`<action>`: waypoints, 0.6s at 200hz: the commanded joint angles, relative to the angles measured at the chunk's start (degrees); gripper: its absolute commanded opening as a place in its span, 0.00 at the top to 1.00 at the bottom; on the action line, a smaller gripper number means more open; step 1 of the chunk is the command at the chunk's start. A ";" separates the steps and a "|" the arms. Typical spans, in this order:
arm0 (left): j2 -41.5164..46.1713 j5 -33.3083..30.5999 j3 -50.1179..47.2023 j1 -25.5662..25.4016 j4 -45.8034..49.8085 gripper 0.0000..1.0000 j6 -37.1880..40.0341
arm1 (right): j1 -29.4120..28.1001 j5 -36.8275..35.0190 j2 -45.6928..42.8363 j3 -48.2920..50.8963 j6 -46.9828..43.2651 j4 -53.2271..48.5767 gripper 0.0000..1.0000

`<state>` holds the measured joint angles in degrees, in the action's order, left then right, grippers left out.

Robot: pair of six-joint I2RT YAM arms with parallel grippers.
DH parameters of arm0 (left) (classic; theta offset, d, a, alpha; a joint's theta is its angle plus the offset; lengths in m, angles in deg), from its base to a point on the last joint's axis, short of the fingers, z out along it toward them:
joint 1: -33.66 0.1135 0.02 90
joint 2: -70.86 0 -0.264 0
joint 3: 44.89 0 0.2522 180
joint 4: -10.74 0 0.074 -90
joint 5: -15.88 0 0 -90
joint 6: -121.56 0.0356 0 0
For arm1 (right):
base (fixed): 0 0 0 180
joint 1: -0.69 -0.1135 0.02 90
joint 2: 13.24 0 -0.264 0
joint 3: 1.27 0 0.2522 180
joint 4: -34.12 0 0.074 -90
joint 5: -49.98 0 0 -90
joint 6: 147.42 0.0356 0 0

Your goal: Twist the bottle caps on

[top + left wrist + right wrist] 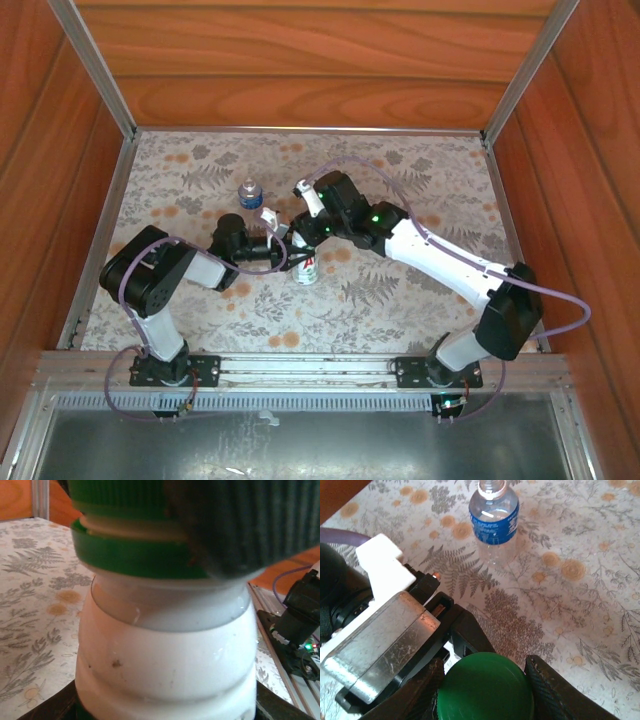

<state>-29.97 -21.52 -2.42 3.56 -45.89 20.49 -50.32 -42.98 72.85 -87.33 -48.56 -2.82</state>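
Note:
The white bottle (307,270) stands upright mid-table, and my left gripper (284,256) is shut on its body from the left. In the left wrist view the white bottle (165,665) is very close, with my left fingers (47,709) dark at the bottom corners. The dark green cap (485,687) sits on top of the bottle's neck, above a green ring (135,557). My right gripper (485,680) is partly open around the cap from above, one finger (547,687) on each side. The short clear bottle (495,520) with a blue label stands apart, its neck open. The blue cap is out of view.
The clear bottle (249,193) stands behind and left of both grippers on the fern-patterned table cover (420,300). Wooden walls with metal rails (100,70) enclose the table. The left gripper's metal body (380,635) lies close to the left of the right fingers.

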 commanded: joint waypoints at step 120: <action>-2.78 -5.42 0.21 0.65 -3.65 0.46 8.17 | -1.56 -2.52 -7.13 10.03 0.77 7.26 0.23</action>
<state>-31.79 -26.52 -2.82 3.66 -47.79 27.07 -51.47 -45.97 70.48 -78.80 -46.88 3.65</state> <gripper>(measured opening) 0.540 0.764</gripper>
